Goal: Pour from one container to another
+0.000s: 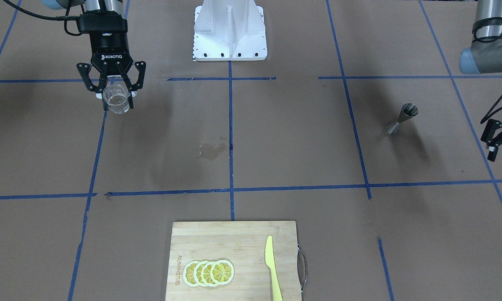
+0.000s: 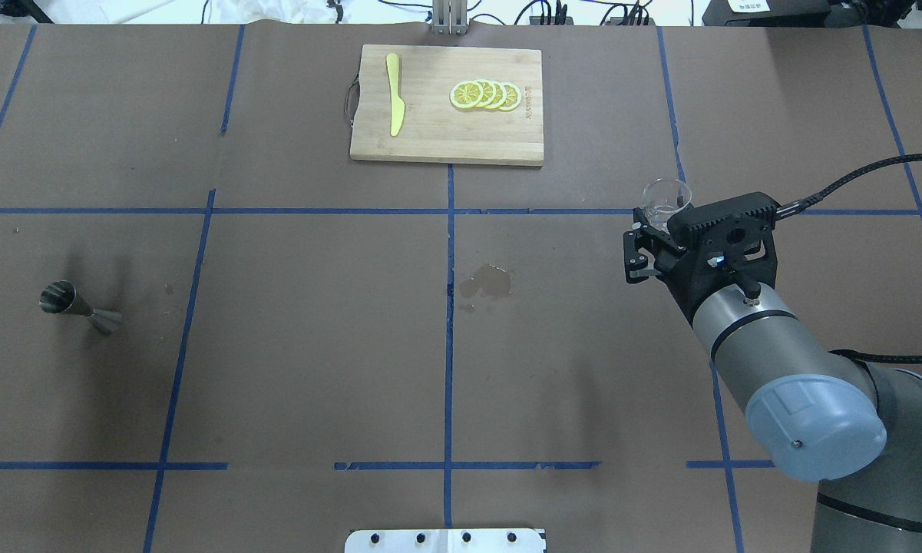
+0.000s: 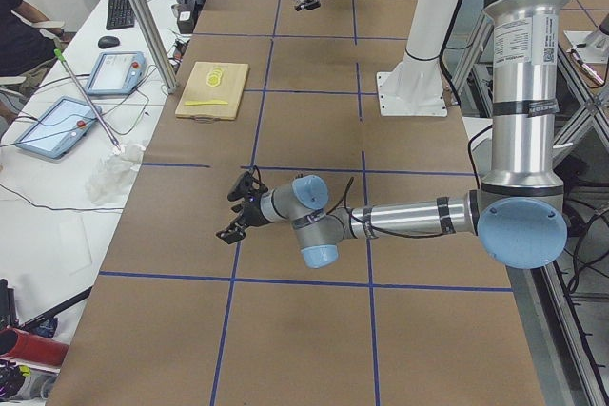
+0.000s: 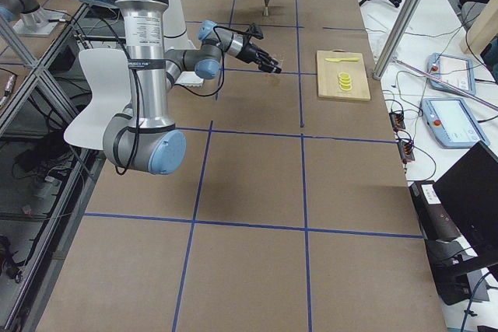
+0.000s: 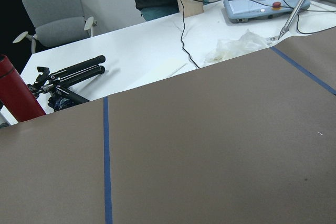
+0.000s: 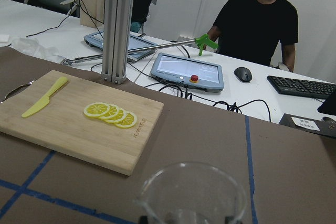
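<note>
Clear lipped glass cup (image 1: pixel 117 100), upright, seemingly near-empty.

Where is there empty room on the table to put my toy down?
Biggest bare patch: between the jigger and the wet spot in the middle. The strip between the wet spot and the white base plate is bare too. Busy places: the cutting board with lemon slices and knife, and where the right tool holds the glass cup.

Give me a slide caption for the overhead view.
Right gripper holds the clear measuring cup; the steel jigger stands far to its left, a wet spot between them.
</note>
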Controlling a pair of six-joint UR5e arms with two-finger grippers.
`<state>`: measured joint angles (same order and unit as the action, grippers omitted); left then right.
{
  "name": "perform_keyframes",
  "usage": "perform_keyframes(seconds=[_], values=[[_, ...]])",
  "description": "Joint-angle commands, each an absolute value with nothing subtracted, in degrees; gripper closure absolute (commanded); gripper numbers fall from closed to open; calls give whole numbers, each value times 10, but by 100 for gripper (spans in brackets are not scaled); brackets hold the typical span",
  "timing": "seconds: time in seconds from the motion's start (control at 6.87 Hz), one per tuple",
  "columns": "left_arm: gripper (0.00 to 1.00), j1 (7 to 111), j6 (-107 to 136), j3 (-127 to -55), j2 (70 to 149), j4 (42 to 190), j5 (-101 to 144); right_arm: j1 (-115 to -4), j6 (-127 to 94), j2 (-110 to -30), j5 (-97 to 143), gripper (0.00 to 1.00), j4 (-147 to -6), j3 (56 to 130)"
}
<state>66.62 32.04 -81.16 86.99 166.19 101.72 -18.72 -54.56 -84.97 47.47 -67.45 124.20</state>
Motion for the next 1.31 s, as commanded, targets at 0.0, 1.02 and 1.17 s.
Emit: perform_keyframes(seconds=[0.0,1.02,1.17], values=[[0,713,313,-833,885,1586,1145,-190,-580,-851,474,100,-616,1176],[0,722,337,-855,889,1551,1172,-166,-597,-897,370,100,-190,874],[0,722,337,-856,889,1551,1172,-137,-598,-897,333,100,-190,872]])
